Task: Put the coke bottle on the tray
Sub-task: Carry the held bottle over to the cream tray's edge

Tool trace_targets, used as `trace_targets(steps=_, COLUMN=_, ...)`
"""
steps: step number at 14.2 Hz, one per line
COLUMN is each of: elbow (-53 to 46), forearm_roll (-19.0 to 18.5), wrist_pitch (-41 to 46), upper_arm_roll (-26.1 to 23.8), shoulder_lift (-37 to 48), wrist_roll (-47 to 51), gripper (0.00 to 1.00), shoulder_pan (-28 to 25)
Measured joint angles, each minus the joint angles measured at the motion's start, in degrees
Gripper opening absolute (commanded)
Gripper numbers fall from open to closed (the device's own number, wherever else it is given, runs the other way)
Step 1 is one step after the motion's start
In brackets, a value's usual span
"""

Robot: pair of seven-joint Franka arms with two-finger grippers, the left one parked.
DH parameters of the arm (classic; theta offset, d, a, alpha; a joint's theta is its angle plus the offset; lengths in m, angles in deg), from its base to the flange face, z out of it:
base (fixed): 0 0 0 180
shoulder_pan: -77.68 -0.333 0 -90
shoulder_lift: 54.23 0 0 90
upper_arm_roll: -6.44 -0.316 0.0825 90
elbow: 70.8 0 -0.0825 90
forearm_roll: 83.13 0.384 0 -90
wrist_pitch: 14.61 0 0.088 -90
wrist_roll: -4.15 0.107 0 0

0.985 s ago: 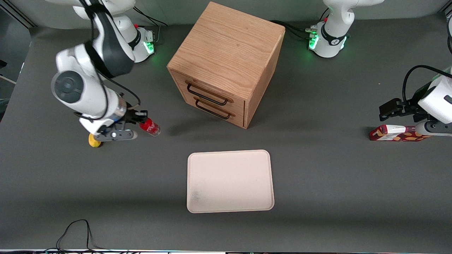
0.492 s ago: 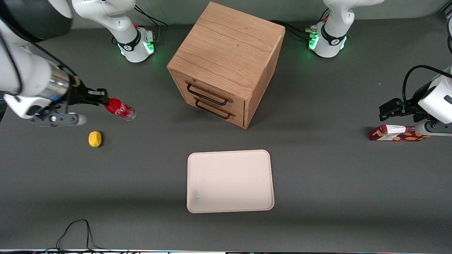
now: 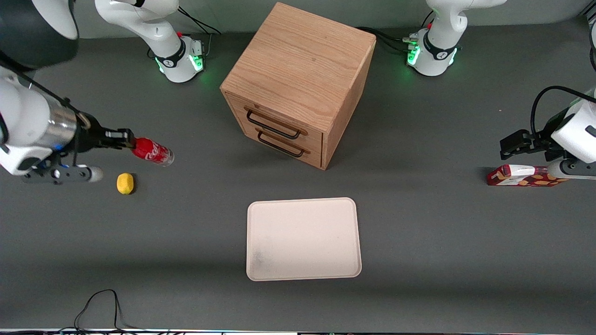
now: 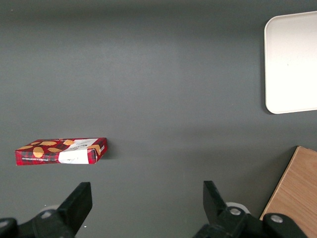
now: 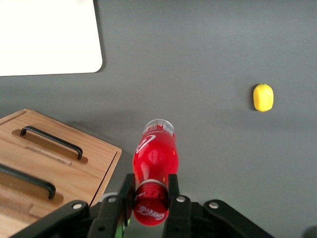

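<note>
My right gripper (image 3: 129, 141) is shut on the red cap end of the coke bottle (image 3: 152, 152) and holds it lifted above the table, hanging roughly upright with its clear base pointing down toward the table. In the right wrist view the two black fingers clamp the bottle's neck (image 5: 149, 191) and the bottle (image 5: 155, 156) juts out over bare table. The cream tray (image 3: 303, 238) lies flat and bare, nearer the front camera than the cabinet, well off from the bottle. The tray's corner also shows in the right wrist view (image 5: 49, 37).
A yellow lemon (image 3: 125, 183) lies on the table just below the held bottle, nearer the camera. The wooden two-drawer cabinet stands mid-table. A flat red-and-white carton (image 3: 524, 176) lies toward the parked arm's end.
My gripper lifted the coke bottle off the table beside the lemon and swung outward toward the working arm's end; in the last half second it kept rising slightly.
</note>
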Motion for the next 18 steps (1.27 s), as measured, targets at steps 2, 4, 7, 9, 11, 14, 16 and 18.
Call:
trace_targets(steps=2, elbow=-1.9, forearm_roll=0.0, wrist_pitch=-3.9, upper_arm_roll=-0.4, shoulder_lift=-3.7, wrist_roll=0.0, gripper=0.00, shoulder_pan=-0.4)
trace_targets(steps=4, elbow=-2.8, forearm_roll=0.0, wrist_pitch=-8.8, upper_arm_roll=-0.9, shoulder_lift=-6.6, wrist_roll=0.1, gripper=0.00, shoulder_pan=-1.3)
trace_targets(steps=7, elbow=-3.1, forearm_roll=0.0, wrist_pitch=-15.9, upper_arm_roll=-1.7, shoulder_lift=-10.3, wrist_roll=0.2, gripper=0.00, shoulder_pan=-2.6)
trace_targets(steps=9, elbow=-3.5, forearm_roll=0.0, wrist_pitch=-19.6, upper_arm_roll=-1.8, shoulder_lift=-12.6, wrist_roll=0.2, gripper=0.00, shoulder_pan=-3.5)
trace_targets(steps=11, elbow=-3.7, forearm_roll=0.0, wrist_pitch=-22.8, upper_arm_roll=-1.9, shoulder_lift=-14.5, wrist_roll=0.2, gripper=0.00, shoulder_pan=-4.4)
trace_targets(steps=14, elbow=-3.8, forearm_roll=-0.1, wrist_pitch=-27.8, upper_arm_roll=-1.9, shoulder_lift=-16.0, wrist_roll=-3.5, gripper=0.00, shoulder_pan=-5.4)
trace_targets(steps=16, elbow=-3.8, forearm_roll=-0.5, wrist_pitch=-31.8, upper_arm_roll=-1.9, shoulder_lift=-16.7, wrist_roll=-5.7, gripper=0.00, shoulder_pan=-6.4)
trace_targets(steps=18, elbow=-3.8, forearm_roll=-1.7, wrist_pitch=-35.7, upper_arm_roll=-1.9, shoulder_lift=-17.8, wrist_roll=-6.9, gripper=0.00, shoulder_pan=-7.5)
